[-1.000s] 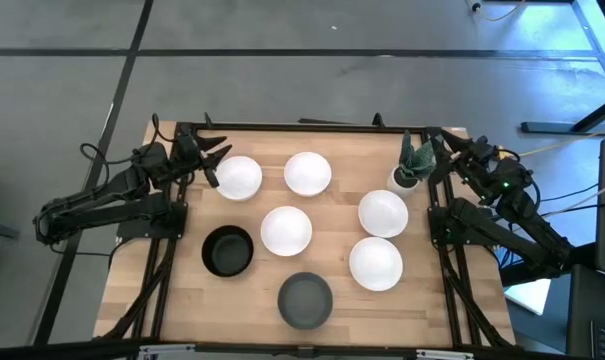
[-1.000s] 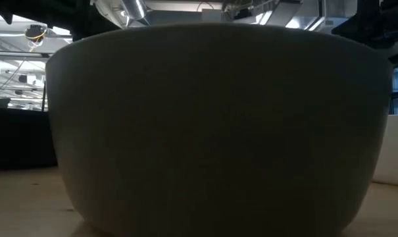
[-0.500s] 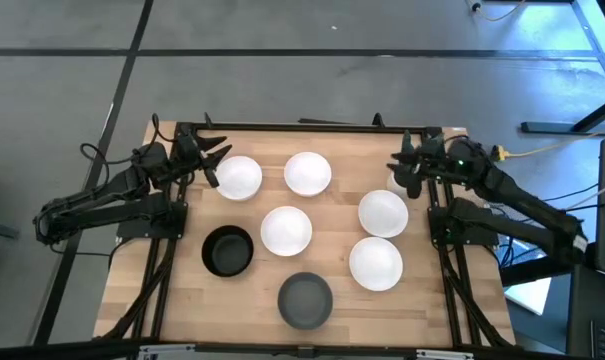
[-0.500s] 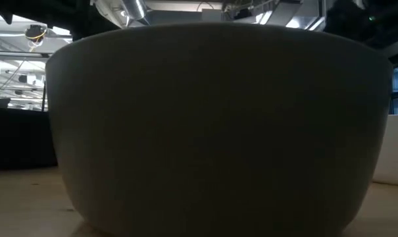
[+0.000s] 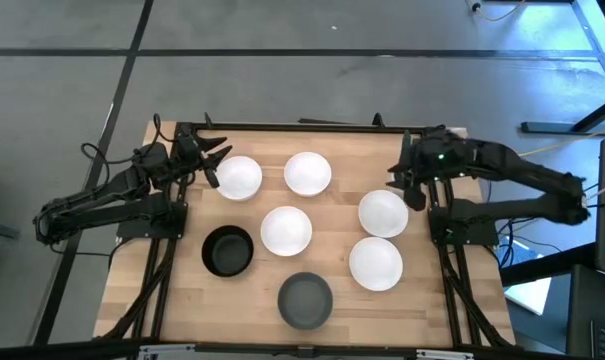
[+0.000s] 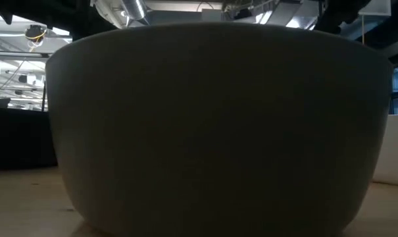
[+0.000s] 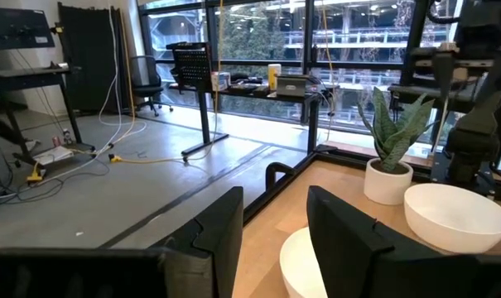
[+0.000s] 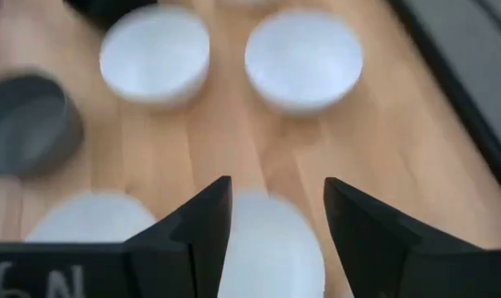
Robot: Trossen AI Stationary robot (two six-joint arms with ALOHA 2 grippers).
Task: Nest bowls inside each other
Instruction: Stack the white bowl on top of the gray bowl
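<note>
High view: seven bowls (image 5: 286, 229) lie apart on the table (image 5: 172, 300). The right gripper (image 5: 410, 183), fingers spread, hangs beside one white bowl (image 5: 383, 213); the left gripper (image 5: 211, 162), also spread, waits near another.

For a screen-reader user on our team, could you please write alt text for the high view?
Seven separate bowls sit on a wooden table: five white bowls, one black bowl and one dark grey bowl, none nested yet. The right pincer hangs open beside a white bowl at the right, while the left pincer waits open at the far left corner.
</note>
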